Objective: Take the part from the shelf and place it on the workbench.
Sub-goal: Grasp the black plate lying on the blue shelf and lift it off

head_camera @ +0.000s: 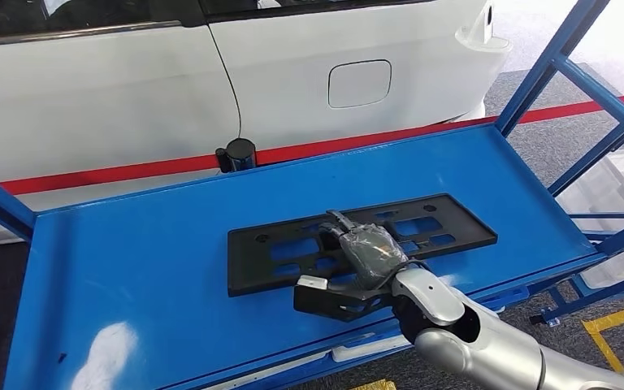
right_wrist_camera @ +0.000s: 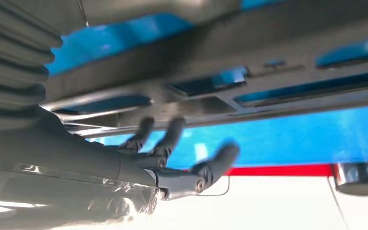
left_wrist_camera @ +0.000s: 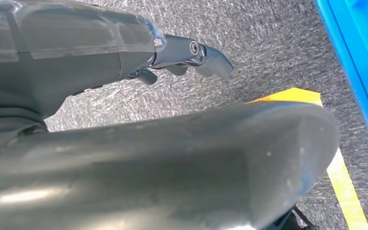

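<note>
Right hand point(head_camera: 367, 252) sat over the near-centre of the part point(head_camera: 422, 219), a flat black plastic plate frame with rectangular cut-outs and small mounting holes, lying on the blue shelf deck point(head_camera: 130, 268) roughly centre, long axis running 9 to 3 o'clock, slightly skewed. In the right wrist view the fingers point(right_wrist_camera: 172, 134) were spread and reaching at the part's point(right_wrist_camera: 211, 67) edge, with the thumb point(right_wrist_camera: 215, 165) apart from them; nothing looked clamped, so I read the hand as open and not yet holding. Contact itself I couldn't confirm, the view was blurred. Left hand point(left_wrist_camera: 191, 52) hung over grey carpet point(left_wrist_camera: 249, 57) and a yellow floor tape point(left_wrist_camera: 335, 177), fingers loosely curled, holding nothing. Risks, as I judged them: the part was thin and lay flush on smooth glossy painted metal, so fingers could skate over it and push it toward 12 o'clock rather than get under it. A grip that far from the ends could let the long, likely flexible frame sag or twist and slip out. A small black cylindrical object point(head_camera: 236, 154) stood at the deck's far edge at 12 o'clock, and the blue uprights point(head_camera: 536, 81) at 2 o'clock could snag the frame on lift-out. White car body point(head_camera: 292, 73) sat behind.
</note>
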